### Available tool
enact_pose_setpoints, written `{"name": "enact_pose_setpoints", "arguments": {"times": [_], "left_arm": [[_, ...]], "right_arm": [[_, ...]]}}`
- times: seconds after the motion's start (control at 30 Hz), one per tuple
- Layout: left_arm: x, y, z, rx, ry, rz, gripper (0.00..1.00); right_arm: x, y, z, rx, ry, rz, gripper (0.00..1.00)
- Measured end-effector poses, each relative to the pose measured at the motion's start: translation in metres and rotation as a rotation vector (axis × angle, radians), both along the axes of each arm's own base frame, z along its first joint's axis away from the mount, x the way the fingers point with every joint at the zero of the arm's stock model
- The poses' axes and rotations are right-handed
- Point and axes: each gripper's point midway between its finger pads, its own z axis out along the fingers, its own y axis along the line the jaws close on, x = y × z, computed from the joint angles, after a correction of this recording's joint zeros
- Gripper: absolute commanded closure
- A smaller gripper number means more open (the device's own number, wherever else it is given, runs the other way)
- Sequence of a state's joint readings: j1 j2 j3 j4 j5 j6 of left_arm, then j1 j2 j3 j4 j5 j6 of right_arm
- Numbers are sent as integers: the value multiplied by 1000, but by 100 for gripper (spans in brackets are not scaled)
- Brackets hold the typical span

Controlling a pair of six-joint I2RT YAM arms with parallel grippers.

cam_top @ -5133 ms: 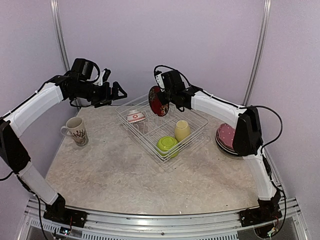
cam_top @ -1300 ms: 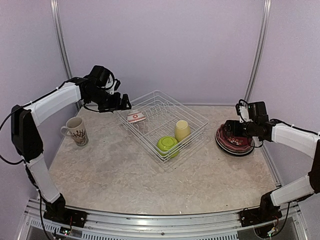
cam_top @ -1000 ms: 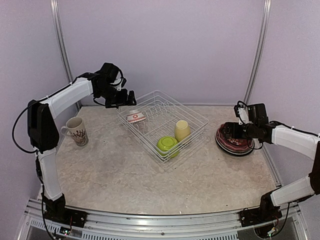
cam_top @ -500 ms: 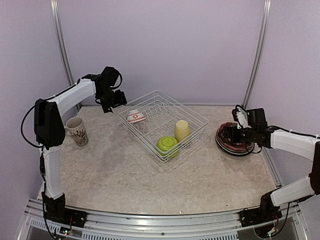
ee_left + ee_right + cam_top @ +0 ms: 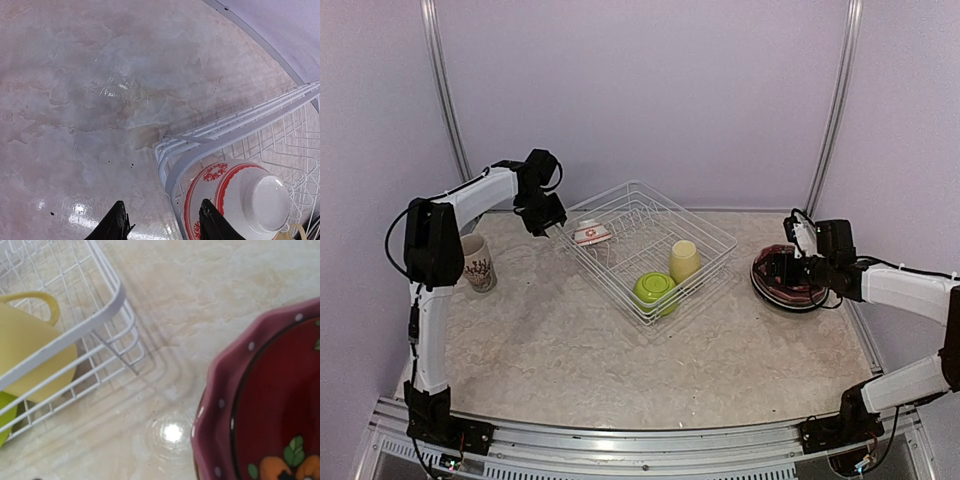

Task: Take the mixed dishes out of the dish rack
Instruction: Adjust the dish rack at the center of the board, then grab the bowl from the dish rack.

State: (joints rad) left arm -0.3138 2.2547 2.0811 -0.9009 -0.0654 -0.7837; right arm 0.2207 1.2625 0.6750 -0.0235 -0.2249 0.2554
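Note:
The dish rack (image 5: 712,242) stands mid-table and holds a small red-white bowl (image 5: 591,234), a lime green bowl (image 5: 655,288) and a pale yellow cup (image 5: 684,260). My left gripper (image 5: 552,226) hangs at the rack's left corner. In the left wrist view its jaws (image 5: 165,227) are open and straddle the rack's corner rim (image 5: 172,165), one finger outside and one over the upturned red-white bowl (image 5: 240,200). My right gripper (image 5: 775,268) is open and empty at the left edge of the stacked plates (image 5: 790,285). The dark red plate (image 5: 280,415) lies on top.
A patterned cream mug (image 5: 475,262) stands on the table left of the rack, beside the left arm. The right wrist view shows the rack's near corner (image 5: 100,315) with the yellow cup (image 5: 30,350) inside. Purple walls close in behind and on both sides.
My left gripper has come down and back to the rack's left corner, and its jaws have narrowed. My right gripper has carried the red plate from the rack to the plate stack and opened.

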Motion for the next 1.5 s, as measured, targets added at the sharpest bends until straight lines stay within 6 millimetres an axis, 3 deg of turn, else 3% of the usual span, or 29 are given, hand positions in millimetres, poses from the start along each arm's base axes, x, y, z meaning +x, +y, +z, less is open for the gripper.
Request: {"name": "enact_pose_setpoints", "arguments": {"times": [0.23, 0.37, 0.53, 0.57, 0.67, 0.8, 0.93, 0.97, 1.33, 1.5], "left_arm": [[2, -1, -1, -22, 8, 8, 67], [1, -1, -2, -28, 10, 10, 78], [-13, 1, -1, -31, 26, 6, 78], [-17, 1, -1, -26, 32, 2, 76], [-28, 2, 2, 1, 48, -22, 53], [-42, 5, 14, 72, 52, -58, 38], [-51, -2, 36, 162, 11, -147, 5], [-52, -7, 42, 180, -7, -179, 1], [-41, -71, 95, 289, -219, -600, 1], [-33, -89, 75, 363, -228, -779, 1]], "right_arm": [[0, 3, 1, 14, -2, 16, 0], [0, 4, 1, 18, -1, 17, 0], [3, 6, 1, 27, -6, 19, 0], [3, 6, -1, 29, -3, 20, 0], [4, 8, -6, 34, 11, 25, 0], [4, 9, -9, 35, 21, 28, 0], [4, 9, -8, 36, 19, 29, 0], [4, 9, -8, 35, 20, 29, 0], [-1, 5, -4, 8, 40, 24, 0], [-2, 4, 0, 8, 32, 18, 0]]}}
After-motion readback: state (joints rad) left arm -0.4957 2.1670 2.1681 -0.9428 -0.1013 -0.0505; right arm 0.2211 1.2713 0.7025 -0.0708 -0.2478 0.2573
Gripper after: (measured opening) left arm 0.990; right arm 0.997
